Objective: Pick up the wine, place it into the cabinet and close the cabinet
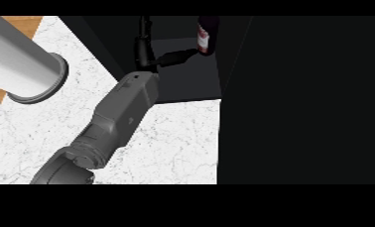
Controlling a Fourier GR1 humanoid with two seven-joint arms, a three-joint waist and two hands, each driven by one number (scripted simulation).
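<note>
Head view, looking steeply down. A white marbled desk fills the lower left; its far edge meets a dark cabinet whose open interior lies at the top centre. A broad black panel, probably the cabinet's door, covers the whole right side from top to bottom and hides the desk's right edge.

The wine, a dark bottle with a red and white label, stands upright inside the cabinet, at the right of the opening and just beside the black panel. Only its lower body and label show; the neck is cut off by the top of the view.

One grey forearm rises from the lower left corner and runs diagonally across the desk into the cabinet. Which arm it is cannot be told for certain; it enters on the left. Its black hand is inside the opening, with fingers stretched straight toward the bottle, the tips touching or nearly touching the label's lower edge. The fingers are apart and not curled round the bottle.

A large grey cylinder with a flared base stands at the desk's left edge, well apart from the cabinet. A wooden surface shows in the upper left corner.
</note>
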